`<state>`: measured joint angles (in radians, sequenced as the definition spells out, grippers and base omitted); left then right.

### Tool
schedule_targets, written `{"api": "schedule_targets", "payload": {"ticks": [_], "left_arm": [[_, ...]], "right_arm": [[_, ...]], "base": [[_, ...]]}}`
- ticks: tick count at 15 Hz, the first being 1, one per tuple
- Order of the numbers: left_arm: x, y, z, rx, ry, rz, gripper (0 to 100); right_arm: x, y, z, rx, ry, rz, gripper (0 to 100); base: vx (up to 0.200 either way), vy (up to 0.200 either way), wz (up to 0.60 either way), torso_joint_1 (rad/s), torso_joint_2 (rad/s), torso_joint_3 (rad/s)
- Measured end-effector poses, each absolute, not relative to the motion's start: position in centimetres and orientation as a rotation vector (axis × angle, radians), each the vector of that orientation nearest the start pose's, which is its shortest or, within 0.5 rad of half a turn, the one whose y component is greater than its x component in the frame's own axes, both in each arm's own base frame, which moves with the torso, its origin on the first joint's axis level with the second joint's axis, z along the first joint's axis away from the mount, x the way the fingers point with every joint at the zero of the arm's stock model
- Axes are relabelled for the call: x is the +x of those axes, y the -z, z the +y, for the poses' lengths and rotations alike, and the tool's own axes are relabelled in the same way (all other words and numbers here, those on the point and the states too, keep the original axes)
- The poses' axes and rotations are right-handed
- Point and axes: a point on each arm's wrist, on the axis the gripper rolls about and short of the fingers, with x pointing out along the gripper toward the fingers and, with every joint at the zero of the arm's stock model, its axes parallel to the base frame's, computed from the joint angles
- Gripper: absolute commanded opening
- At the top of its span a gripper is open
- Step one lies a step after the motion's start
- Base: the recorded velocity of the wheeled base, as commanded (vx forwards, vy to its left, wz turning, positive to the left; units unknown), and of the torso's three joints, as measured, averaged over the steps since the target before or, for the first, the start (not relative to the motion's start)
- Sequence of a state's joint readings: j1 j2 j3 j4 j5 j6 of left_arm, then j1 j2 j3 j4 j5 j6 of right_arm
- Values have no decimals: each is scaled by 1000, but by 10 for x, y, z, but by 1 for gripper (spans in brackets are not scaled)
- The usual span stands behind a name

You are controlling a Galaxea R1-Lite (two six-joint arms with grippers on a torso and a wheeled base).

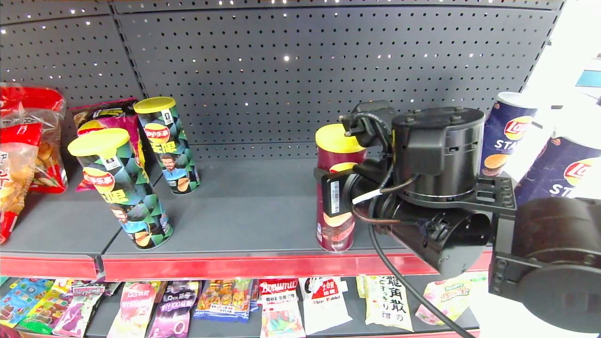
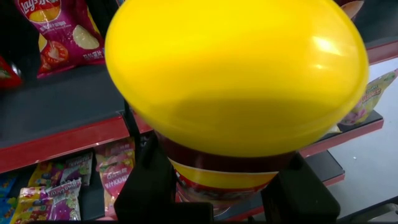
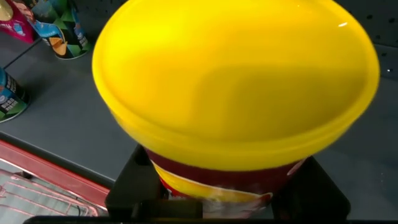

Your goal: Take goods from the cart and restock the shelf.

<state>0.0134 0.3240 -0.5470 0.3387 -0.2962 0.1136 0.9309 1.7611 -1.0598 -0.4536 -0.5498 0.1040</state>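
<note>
A dark red crisp can (image 1: 334, 225) with a yellow lid (image 1: 339, 138) stands on the grey shelf (image 1: 253, 206) close to its red front edge. My right gripper (image 1: 342, 195) is shut on its middle from the right side; in the right wrist view the gripper (image 3: 227, 202) has black fingers (image 3: 134, 186) on both sides below the lid (image 3: 236, 81). My left gripper (image 2: 224, 202) is shut on a second red can (image 2: 217, 180) with a yellow lid (image 2: 236, 68), held in front of the shelf's red edge (image 2: 62, 146).
Two green yellow-lidded cans (image 1: 166, 145) (image 1: 119, 188) stand at the shelf's left, with snack bags (image 1: 28, 141) beyond them. Blue cans (image 1: 509, 136) stand at the right. A pegboard (image 1: 300, 70) backs the shelf. Candy bags (image 1: 281, 305) lie on the lower shelf.
</note>
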Motion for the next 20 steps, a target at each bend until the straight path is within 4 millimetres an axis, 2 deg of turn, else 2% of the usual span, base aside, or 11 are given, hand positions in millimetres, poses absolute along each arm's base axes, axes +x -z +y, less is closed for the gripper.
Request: {"api": "schedule_targets", "payload": {"ticks": [18,19,20], "left_arm": [[-31,-196,-7,95,288,94,0],[-31,-196,-7,95,288,94,0],[-31,-196,-7,95,288,94,0]], "right_arm": [[201,-206,263,-101,-370,224,0],[201,-206,263,-101,-370,224,100],[200,-204,263,-109,-371,233,100]], "base": [[0,0,0,0,0,0],[0,0,0,0,0,0],[0,0,0,0,0,0]]}}
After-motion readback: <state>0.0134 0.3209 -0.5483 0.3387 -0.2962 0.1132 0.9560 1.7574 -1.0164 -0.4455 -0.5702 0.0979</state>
